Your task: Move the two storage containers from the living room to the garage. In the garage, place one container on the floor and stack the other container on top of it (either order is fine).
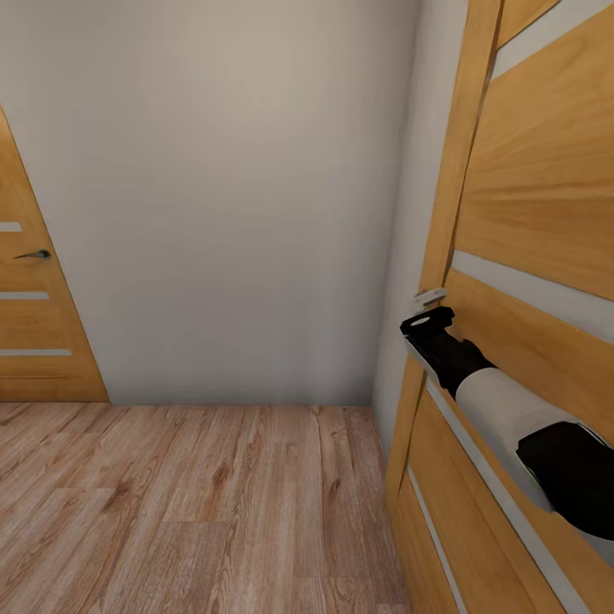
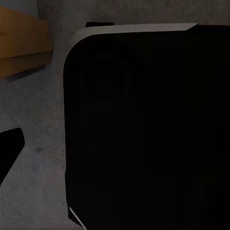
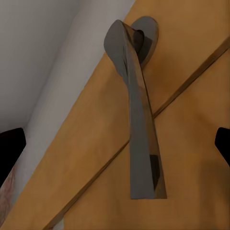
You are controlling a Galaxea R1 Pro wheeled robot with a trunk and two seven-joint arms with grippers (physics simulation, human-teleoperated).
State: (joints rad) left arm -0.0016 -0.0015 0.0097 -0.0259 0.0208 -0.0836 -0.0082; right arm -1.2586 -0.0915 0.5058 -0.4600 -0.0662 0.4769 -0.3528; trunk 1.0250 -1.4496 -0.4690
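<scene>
right wrist view: right gripper (image 3: 120, 143) jaws apart, flanking the door handle (image 3: 139, 120) untouched.

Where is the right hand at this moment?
In the head view the right hand is at the right, against the wooden door; its wrist view looks straight at the door handle.

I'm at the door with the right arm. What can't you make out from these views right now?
- Right gripper: head view shows its back only; fingers hidden, so open or shut is unclear.
- Door handle: right wrist view cannot settle whether the fingertips at the edges touch it.
- Left wrist view: a dark robot part blocks most of it.
- Second door: cut by the head view's left edge.
</scene>
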